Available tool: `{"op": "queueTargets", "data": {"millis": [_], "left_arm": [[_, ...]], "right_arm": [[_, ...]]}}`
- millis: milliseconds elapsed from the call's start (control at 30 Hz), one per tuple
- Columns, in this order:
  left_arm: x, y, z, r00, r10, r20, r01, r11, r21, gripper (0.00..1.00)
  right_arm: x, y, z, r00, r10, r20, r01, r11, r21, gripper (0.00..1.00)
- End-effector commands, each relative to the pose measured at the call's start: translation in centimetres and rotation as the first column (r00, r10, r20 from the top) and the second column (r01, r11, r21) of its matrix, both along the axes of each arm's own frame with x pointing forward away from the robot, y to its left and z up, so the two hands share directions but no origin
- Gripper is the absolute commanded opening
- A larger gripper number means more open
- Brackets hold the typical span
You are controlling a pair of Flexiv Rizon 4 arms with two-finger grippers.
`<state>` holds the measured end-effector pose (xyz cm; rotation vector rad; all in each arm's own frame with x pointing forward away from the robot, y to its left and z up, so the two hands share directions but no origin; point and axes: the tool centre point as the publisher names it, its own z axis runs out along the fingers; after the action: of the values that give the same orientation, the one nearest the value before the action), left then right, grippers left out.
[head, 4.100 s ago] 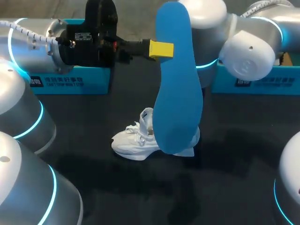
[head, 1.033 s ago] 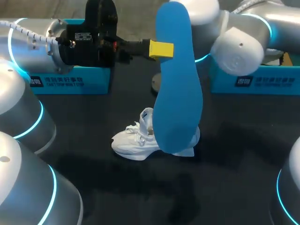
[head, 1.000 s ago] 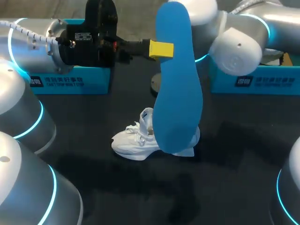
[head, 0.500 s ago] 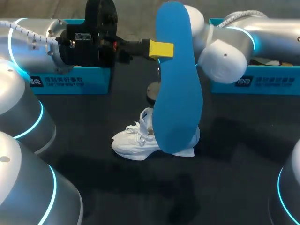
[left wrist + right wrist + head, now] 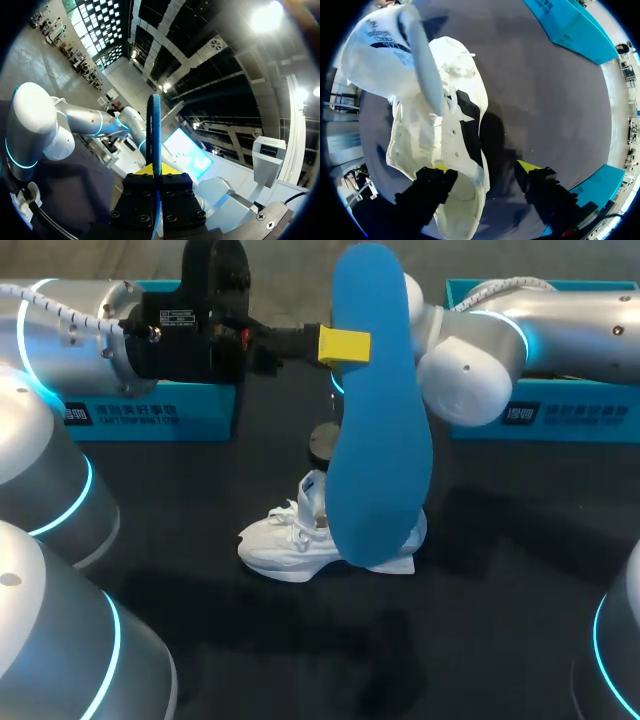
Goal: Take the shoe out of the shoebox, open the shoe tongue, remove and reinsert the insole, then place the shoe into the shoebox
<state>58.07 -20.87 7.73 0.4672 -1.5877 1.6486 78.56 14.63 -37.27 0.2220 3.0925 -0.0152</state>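
Note:
A large blue insole (image 5: 380, 440) hangs upright above the table, with my left gripper (image 5: 345, 344) shut on its upper edge. In the left wrist view the insole (image 5: 154, 125) shows edge-on between that gripper's (image 5: 156, 172) fingers. The white shoe (image 5: 285, 535) lies on the black table beneath the insole. My right arm (image 5: 470, 350) comes in from the right, its gripper hidden behind the insole. In the right wrist view the right gripper (image 5: 482, 170) stands open just above the shoe (image 5: 435, 125). One finger is over the shoe's opening, the other over bare table beside it.
Two teal box parts stand along the back, one at the left (image 5: 150, 415) and one at the right (image 5: 560, 415). Both also show in the right wrist view, beyond the shoe (image 5: 570, 25) and beside the gripper (image 5: 600, 185).
My right arm has swung left and down behind the insole, towards the shoe. The left arm and the insole have stayed put.

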Motion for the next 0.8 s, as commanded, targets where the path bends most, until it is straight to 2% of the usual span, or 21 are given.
{"op": "queueTargets", "data": {"millis": [33,233,800], "left_arm": [[-0.02,-0.12,-0.06,1.0,0.001,-0.001,-0.001,1.0,0.0,0.0],[-0.02,-0.12,-0.06,1.0,0.001,-0.001,-0.001,1.0,0.0,0.0],[-0.02,-0.12,-0.06,1.0,0.001,-0.001,-0.001,1.0,0.0,0.0]], "right_arm": [[-0.27,-0.21,-0.46,1.0,-0.009,-0.001,0.009,1.0,0.005,0.0],[-0.93,-0.38,-1.31,1.0,-0.015,-0.022,0.016,0.999,0.039,0.0],[-0.93,-0.38,-1.31,1.0,-0.015,-0.022,0.016,0.999,0.039,0.0]]}}
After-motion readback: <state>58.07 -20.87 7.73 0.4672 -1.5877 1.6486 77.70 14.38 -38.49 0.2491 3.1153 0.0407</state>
